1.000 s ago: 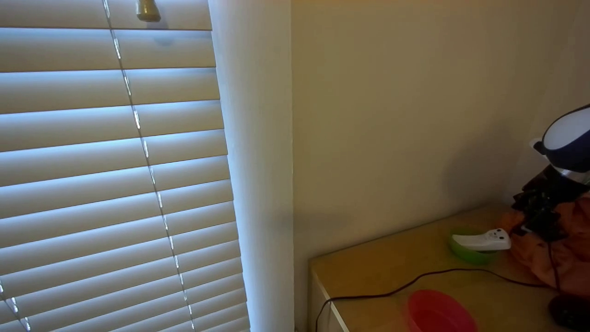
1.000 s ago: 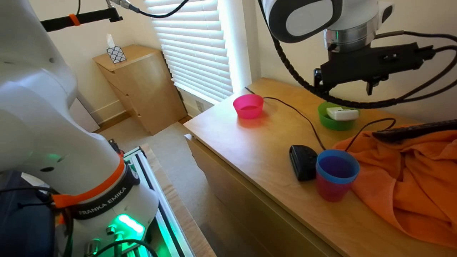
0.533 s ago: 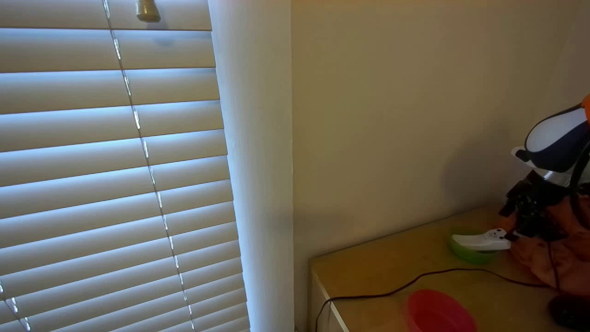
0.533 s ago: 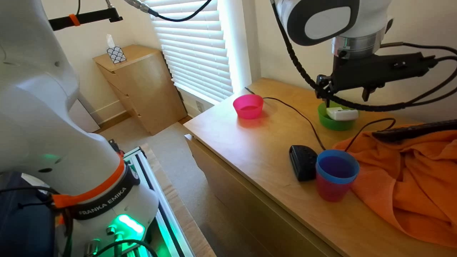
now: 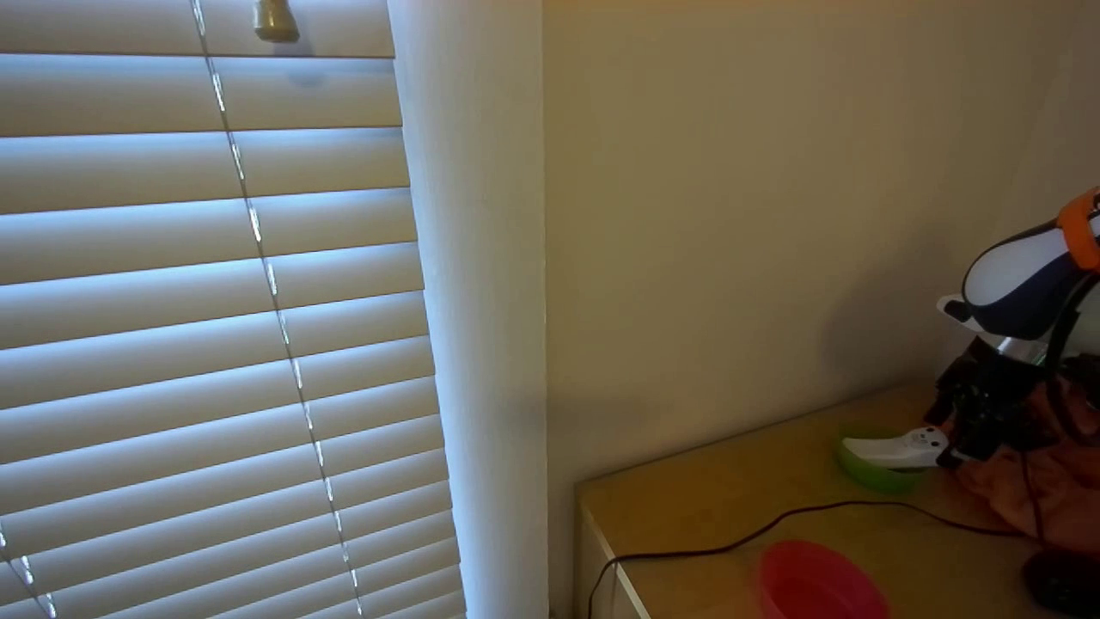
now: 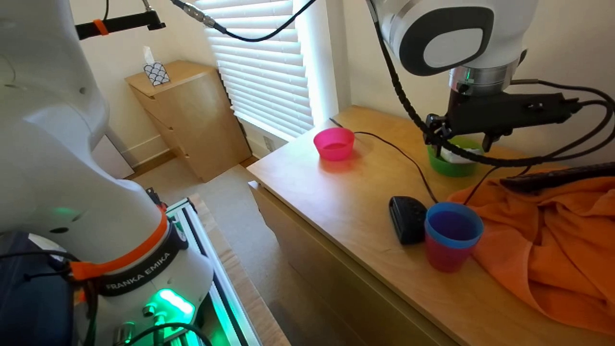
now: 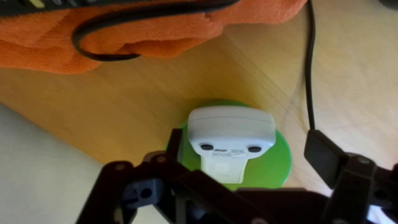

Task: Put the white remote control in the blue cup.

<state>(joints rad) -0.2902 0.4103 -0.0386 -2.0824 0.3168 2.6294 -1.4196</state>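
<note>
With fingers point(image 7: 325, 157) spread wide, holding nothing, lower than half a second ago.
Between them in the wrist view, unmoved in the green bowl point(image 7: 269, 168): the remote point(image 7: 231, 127). Farther out on the bench point(image 6: 355, 202): the cup point(image 6: 451, 240), just beside the black device point(image 6: 407, 220).

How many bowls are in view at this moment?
2. The pink bowl stands near the black cord on the wooden top; the green bowl, holding the white remote control, sits by the gripper. Others could be hidden behind the arm or under the orange towel.
</note>
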